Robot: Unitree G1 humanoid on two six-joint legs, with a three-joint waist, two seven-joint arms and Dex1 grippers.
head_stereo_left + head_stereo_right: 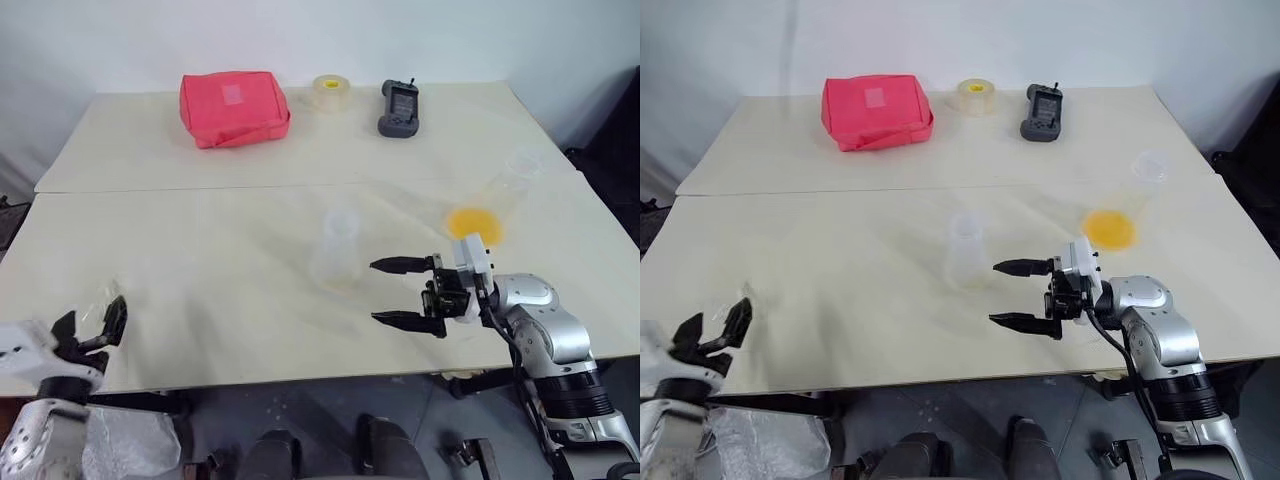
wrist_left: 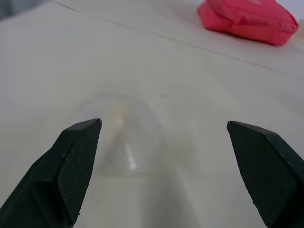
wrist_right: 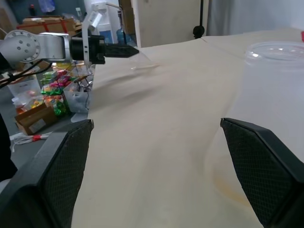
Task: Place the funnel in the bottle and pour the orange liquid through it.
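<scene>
The bottle (image 1: 335, 252), clear and flask-shaped, stands upright at the table's middle. My right gripper (image 1: 377, 292) is open just to its right, fingers pointing toward it and not touching; in the right wrist view the bottle (image 3: 278, 99) stands beside one finger. The orange liquid (image 1: 472, 223) lies in the base of a larger clear flask (image 1: 518, 168) further right. The funnel (image 2: 121, 135) lies on the table, mouth down, just ahead of my open left gripper (image 1: 92, 325) near the front left edge. Nothing is between either gripper's fingers.
A red pouch (image 1: 235, 107), a roll of tape (image 1: 330, 92) and a dark handheld device (image 1: 399, 108) lie along the far side of the table (image 1: 200, 230). Boxes and clutter (image 3: 42, 90) stand on the floor beyond the left edge.
</scene>
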